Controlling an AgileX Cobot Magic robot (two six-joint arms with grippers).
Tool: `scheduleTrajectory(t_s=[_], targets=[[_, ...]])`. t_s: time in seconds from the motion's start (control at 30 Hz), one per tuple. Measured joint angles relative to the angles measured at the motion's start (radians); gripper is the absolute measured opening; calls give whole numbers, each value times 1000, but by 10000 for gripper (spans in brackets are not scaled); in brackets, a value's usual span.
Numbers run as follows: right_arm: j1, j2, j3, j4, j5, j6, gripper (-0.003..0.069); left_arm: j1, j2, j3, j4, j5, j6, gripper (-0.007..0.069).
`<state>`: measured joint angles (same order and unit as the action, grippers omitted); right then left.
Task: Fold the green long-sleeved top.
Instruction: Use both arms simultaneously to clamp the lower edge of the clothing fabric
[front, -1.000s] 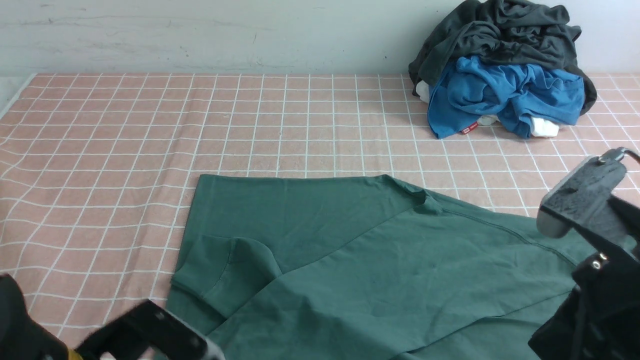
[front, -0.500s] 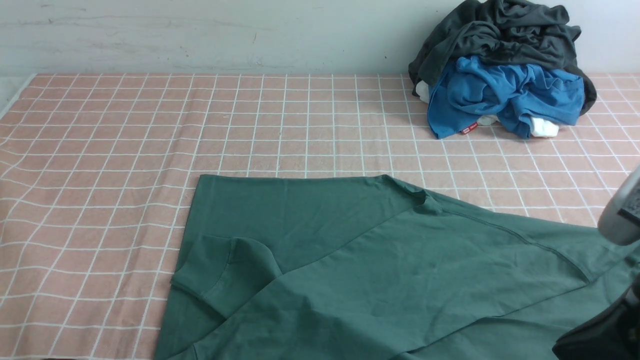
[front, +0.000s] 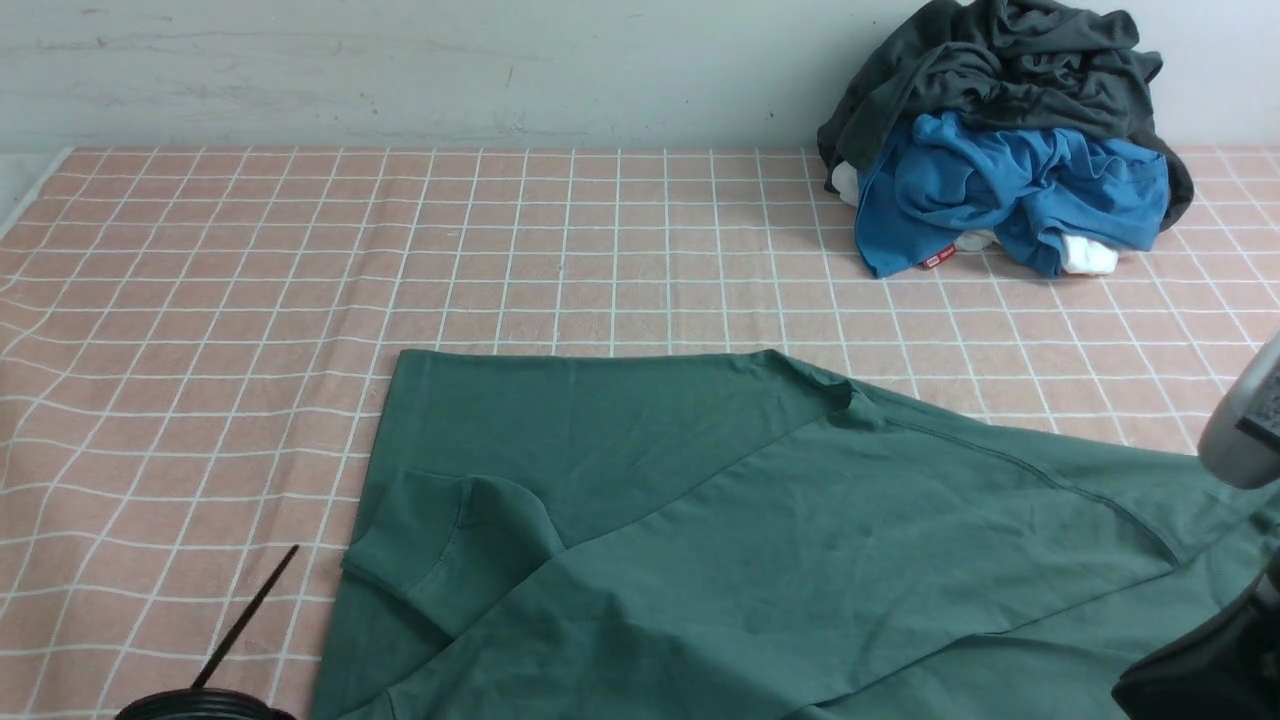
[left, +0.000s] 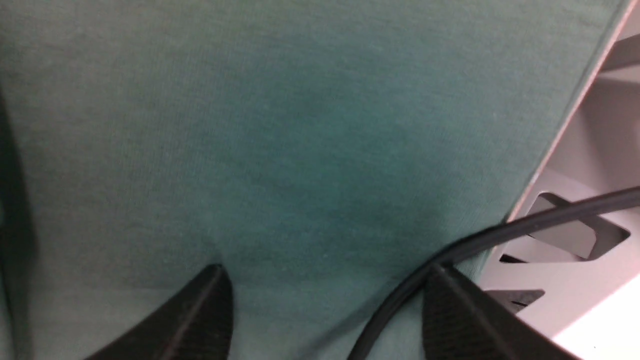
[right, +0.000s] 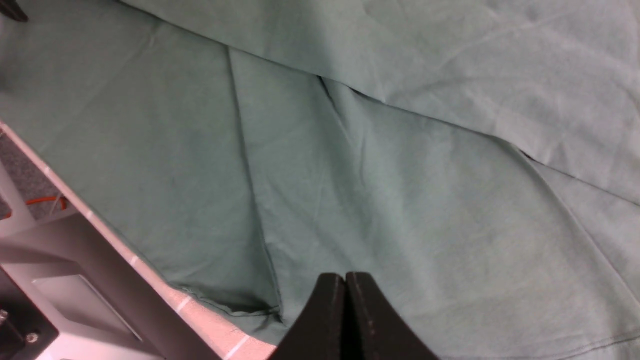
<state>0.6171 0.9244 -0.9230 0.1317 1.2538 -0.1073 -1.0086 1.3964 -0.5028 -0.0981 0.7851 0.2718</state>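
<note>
We count one green long-sleeved top (front: 750, 520) spread on the near part of the surface (front: 600, 250), one blue garment (front: 1010, 190) and one grey garment (front: 1000, 70) heaped far right, and two claws. The left claw (left: 325, 272) hangs spread wide over the top. The right claw (right: 345, 278), closed and empty, hangs over its right part.

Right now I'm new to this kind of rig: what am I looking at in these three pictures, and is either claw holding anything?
It is a two-armed robot at a table. The wide picture looks forward from between the arms; the other two come from cameras on each wrist. On the pink checked cloth lies the green long-sleeved top, partly folded; at the far right sits a pile with a dark grey garment and a blue garment. The left gripper is open over the green fabric. The right gripper is shut, apparently pinching nothing.
</note>
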Motion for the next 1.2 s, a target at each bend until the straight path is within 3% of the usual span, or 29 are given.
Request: scheduleTrajectory(t_s=[0.27,0.43,0.67,0.87,1.0,1.2], targets=[[1,0,0,-2,0,0,-14,-2,-23,-128,-132,71,-56,479],[1,0,0,-2,0,0,-14,-2,-20,-146,-137,75,-58,479],[1,0,0,-2,0,0,-14,-17,77,-127,-67,74,-44,479],[1,0,0,-2,0,0,-14,-139,105,-102,6,71,-39,479],[1,0,0,-2,0,0,-14,-212,105,-98,75,57,-121,479],[1,0,0,-19,0,0,-14,-230,109,-97,160,49,-272,476]])
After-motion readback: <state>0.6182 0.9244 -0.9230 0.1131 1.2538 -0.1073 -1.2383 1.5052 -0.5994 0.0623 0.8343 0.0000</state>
